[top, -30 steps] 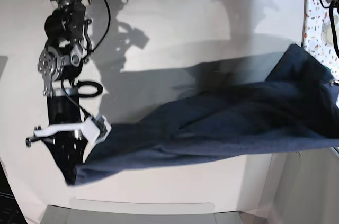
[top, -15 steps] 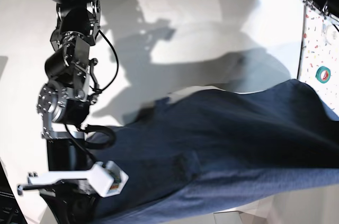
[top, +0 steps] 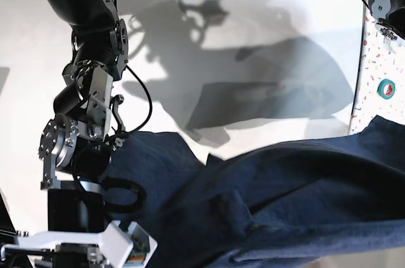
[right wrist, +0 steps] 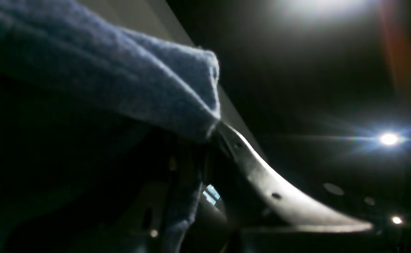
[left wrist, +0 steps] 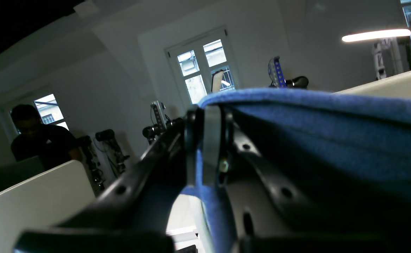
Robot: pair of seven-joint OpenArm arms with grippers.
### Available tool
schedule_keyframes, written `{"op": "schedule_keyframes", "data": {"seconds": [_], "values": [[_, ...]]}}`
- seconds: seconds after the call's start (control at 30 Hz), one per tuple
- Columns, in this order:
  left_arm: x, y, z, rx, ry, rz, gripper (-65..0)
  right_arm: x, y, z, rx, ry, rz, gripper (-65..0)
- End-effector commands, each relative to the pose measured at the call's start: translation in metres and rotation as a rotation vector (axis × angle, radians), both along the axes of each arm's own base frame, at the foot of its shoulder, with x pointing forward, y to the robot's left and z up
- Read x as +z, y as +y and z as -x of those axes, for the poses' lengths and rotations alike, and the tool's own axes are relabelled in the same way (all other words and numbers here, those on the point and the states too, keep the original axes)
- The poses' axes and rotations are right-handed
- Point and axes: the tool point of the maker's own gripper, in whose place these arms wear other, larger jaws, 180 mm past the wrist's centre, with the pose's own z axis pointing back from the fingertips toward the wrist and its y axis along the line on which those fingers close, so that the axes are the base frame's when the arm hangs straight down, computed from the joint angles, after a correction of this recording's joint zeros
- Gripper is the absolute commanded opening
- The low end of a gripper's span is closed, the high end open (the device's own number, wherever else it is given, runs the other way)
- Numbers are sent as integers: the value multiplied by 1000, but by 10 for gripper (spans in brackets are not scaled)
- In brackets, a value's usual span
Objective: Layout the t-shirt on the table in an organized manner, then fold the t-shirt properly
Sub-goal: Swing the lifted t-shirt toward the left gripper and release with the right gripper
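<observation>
- Above the table's [top: 253, 21] near edge, the t-shirt [top: 297, 185] hangs stretched: soft, heathered navy cloth, creased and sagging.
- Left gripper [left wrist: 205, 147]: jaws pinched tight on a blue fabric fold.
- Right gripper [right wrist: 205, 140]: likewise clamped on a fuzzy shirt corner.
- Tabletop: plain matte white, shadowed.

A heathered navy t-shirt [top: 285, 198] is seen over a plain white table [top: 253, 21]; a confetti-speckled white surface [top: 380, 59] is edged in beside it.
</observation>
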Motion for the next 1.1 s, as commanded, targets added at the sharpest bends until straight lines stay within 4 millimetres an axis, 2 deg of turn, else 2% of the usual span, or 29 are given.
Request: {"op": "schedule_keyframes", "data": {"seconds": [0.0, 0.1, 0.2, 0.3, 0.47, 0.73, 0.87, 1.07], "values": [[17, 4, 16, 24, -68, -13, -650, 9, 0, 9, 5, -47, -1, -650], [20, 21, 35, 71, -113, 21, -650, -15, 4, 2, 14, 15, 7, -650], [10, 32, 53, 69, -116, 55, -650, -43, 15, 1, 61, 63, 42, -650], [3, 32, 70, 22, -127, 80, -650, -69, 23, 2, 100, 103, 65, -650], [-8, 34, 98, -17, -122, 105, -650, -97, 25, 17, 121, 74, 73, -650], [-16, 25, 116, -101, -89, 119, -650, -136, 37, 53, 126, -10, 169, -650], [-23, 30, 119, -82, -80, 141, -650, -152, 25, 68, 103, -31, 181, -650], [-29, 33, 121, -58, -49, 146, -650, -183, 21, 91, 119, -13, 226, -650]]}}
